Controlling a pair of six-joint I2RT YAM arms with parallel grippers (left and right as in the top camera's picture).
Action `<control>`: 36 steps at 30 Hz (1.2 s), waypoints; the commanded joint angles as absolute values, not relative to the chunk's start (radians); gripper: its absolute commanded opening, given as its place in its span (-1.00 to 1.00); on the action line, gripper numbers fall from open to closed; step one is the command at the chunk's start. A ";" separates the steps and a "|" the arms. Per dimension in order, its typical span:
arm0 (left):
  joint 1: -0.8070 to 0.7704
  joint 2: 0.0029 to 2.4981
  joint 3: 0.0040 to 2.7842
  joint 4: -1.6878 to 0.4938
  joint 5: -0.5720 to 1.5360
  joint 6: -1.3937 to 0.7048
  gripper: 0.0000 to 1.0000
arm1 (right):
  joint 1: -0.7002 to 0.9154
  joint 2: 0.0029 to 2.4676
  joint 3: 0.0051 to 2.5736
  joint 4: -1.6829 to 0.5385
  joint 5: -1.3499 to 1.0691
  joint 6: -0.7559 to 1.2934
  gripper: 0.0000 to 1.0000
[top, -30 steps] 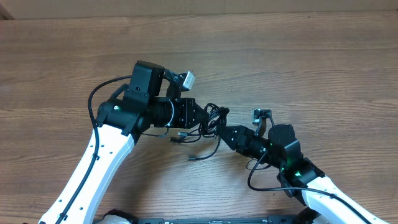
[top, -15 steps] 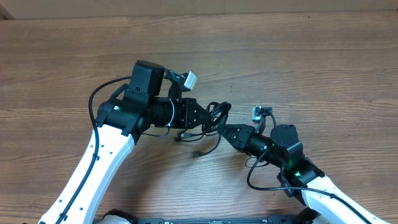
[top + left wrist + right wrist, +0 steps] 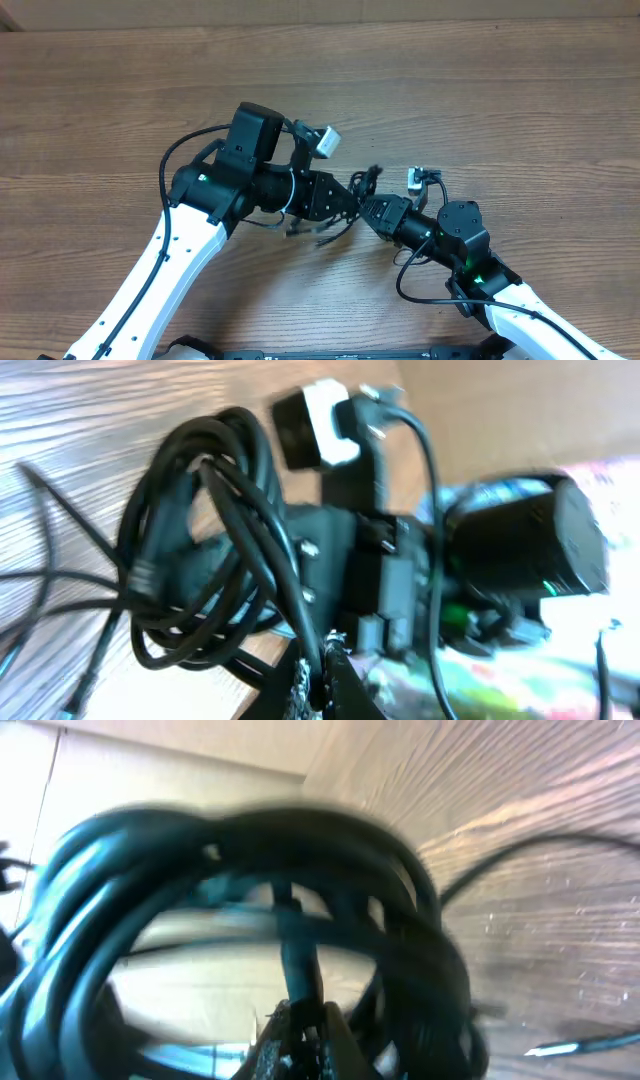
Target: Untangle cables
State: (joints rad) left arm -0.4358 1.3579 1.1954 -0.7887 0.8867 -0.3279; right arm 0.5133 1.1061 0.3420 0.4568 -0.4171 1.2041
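The cables (image 3: 355, 190) are a tangled bundle of thin black cords between the two grippers at the table's middle, with loose ends and small plugs trailing below (image 3: 318, 232). My left gripper (image 3: 345, 205) is shut on a strand of the bundle; in the left wrist view the cables (image 3: 205, 550) loop in front of its closed fingers (image 3: 318, 678). My right gripper (image 3: 372, 210) is shut on another strand from the right; in the right wrist view the cables (image 3: 290, 870) arch blurred over its closed fingers (image 3: 300, 1030). The two grippers nearly touch.
The wooden table (image 3: 480, 90) stretches around the arms. A pale strip (image 3: 200, 15) runs along the far edge. The right arm's black wire (image 3: 412, 290) loops near its wrist.
The left arm has moved right and the right gripper has moved up, bringing the two grippers close together. The cable bundle has lifted and bunched between them.
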 commanded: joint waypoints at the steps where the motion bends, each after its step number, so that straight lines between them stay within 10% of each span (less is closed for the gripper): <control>1: -0.453 1.354 1.196 -0.794 1.102 -0.176 -0.92 | 0.515 1.104 0.361 0.488 -0.318 1.208 -0.89; 5: -0.473 1.354 1.196 -0.807 1.136 -0.134 -0.91 | 0.515 1.104 0.361 0.566 -0.312 1.208 -0.68; 11: -0.471 1.354 1.196 -0.798 1.104 -0.107 -0.91 | 0.515 1.104 0.361 0.401 -0.294 1.204 0.21; 20: -0.305 1.354 1.197 -0.781 1.022 -0.109 -0.92 | 0.515 1.104 0.361 0.213 -0.326 1.200 0.66; 28: -0.253 1.354 1.197 -0.776 1.056 -0.108 -0.91 | 0.515 1.104 0.361 0.177 -0.331 1.200 0.80; 36: -0.255 1.354 1.197 -0.758 1.042 -0.229 -0.91 | 0.518 1.104 0.361 0.184 -0.393 1.140 0.26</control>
